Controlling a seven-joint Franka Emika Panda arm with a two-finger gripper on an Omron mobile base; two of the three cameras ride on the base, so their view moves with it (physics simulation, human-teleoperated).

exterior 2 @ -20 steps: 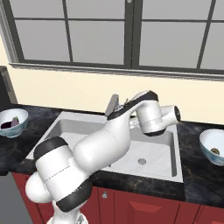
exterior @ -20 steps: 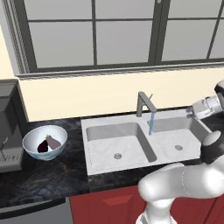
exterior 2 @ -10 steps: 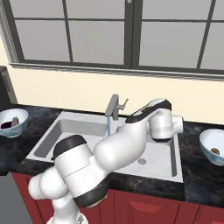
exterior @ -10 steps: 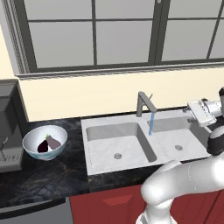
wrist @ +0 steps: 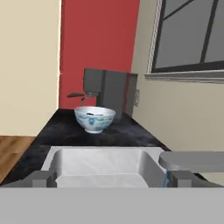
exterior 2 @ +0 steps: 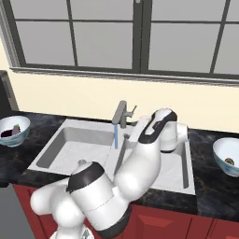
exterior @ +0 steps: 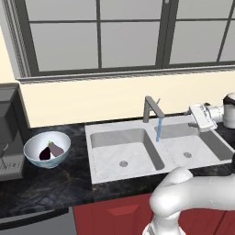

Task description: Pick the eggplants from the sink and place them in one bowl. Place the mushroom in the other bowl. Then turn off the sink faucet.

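Both eggplants (exterior: 50, 151) lie in the white bowl (exterior: 32, 155) on the counter left of the sink (exterior: 114, 153). From the right base view that bowl (exterior 2: 18, 122) is at far left. The other bowl (exterior 2: 220, 153) at far right holds the small mushroom (exterior 2: 229, 161). The faucet (exterior: 150, 108) stands behind the divider, and a blue stream of water (exterior: 159, 131) runs from its spout. My gripper (exterior: 191, 118) hovers over the right basin, right of the spout, pointing left, open and holding nothing. In the hand view my gripper (wrist: 111, 179) spans the basin, with the spout (wrist: 192, 160) at right.
A dark coffee machine (exterior: 9, 133) stands on the black counter left of the bowl, against the wall. A large window runs above the sink. My own arm (exterior 2: 140, 158) rises across the middle of the sink in the right base view.
The hand has swung left over the right basin, closer to the faucet spout. Its jaws have stayed open. The bowls and their contents have not moved.
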